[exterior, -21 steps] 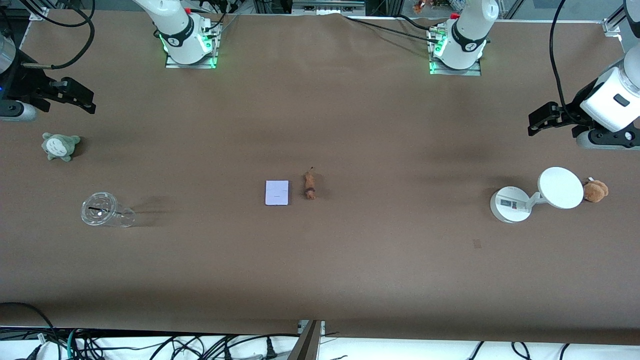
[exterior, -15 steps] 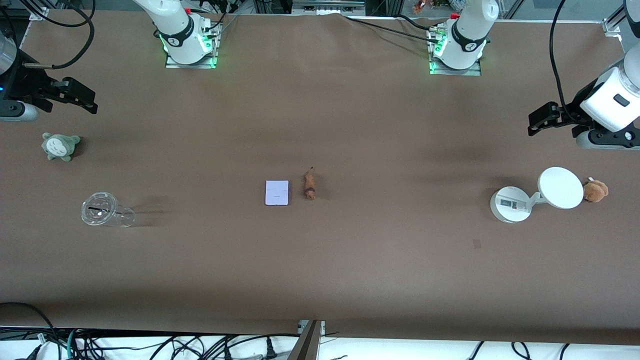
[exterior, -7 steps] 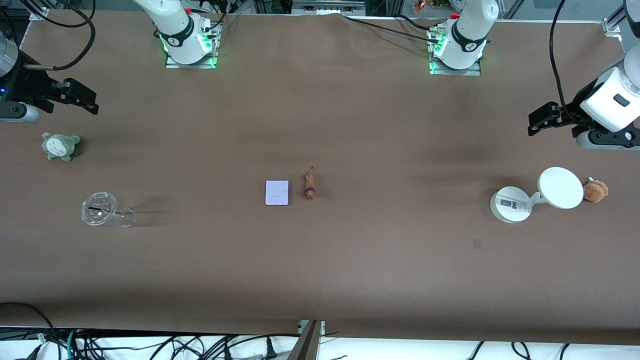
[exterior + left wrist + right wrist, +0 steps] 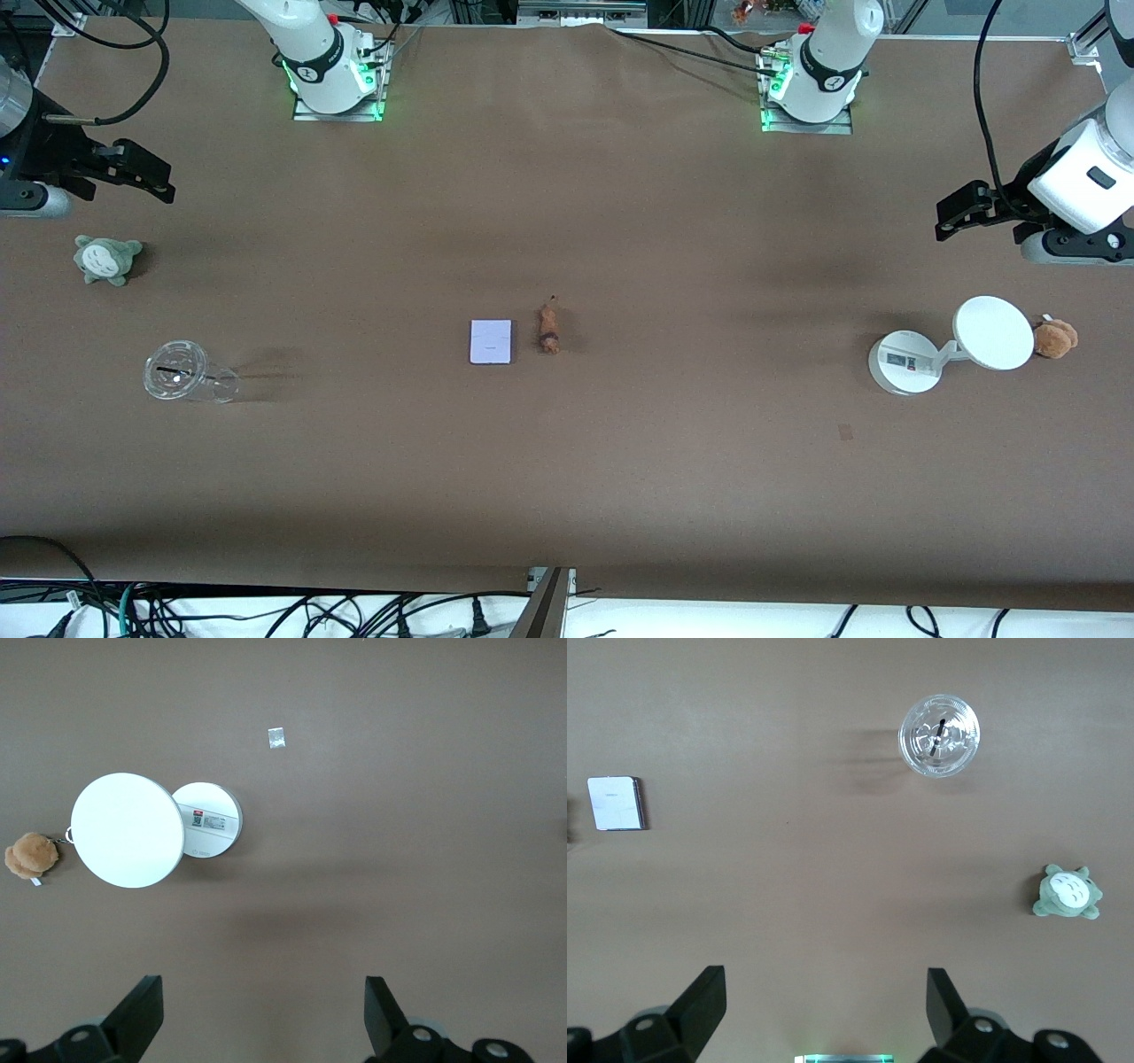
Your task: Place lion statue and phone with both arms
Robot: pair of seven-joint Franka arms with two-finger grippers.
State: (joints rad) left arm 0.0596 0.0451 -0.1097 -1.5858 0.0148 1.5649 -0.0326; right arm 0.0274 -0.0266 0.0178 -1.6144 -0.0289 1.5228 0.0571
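The phone [image 4: 491,342], a small pale lavender rectangle, lies flat at the middle of the table; it also shows in the right wrist view [image 4: 617,803]. The lion statue [image 4: 549,329], a slim brown figurine with a darker end, lies right beside it toward the left arm's end. My left gripper [image 4: 946,220] is open and empty, up in the air at the left arm's end of the table, its fingers [image 4: 142,1010] spread wide. My right gripper [image 4: 159,182] is open and empty, up at the right arm's end, fingers [image 4: 700,997] wide apart.
A white round-based stand with a disc [image 4: 952,350] and a fluffy brown plush [image 4: 1055,338] sit at the left arm's end. A grey-green plush [image 4: 106,259] and a clear lidded cup [image 4: 182,372] standing upright sit at the right arm's end.
My right gripper has drifted very slightly toward the table's middle. The left arm, phone and lion statue have not moved.
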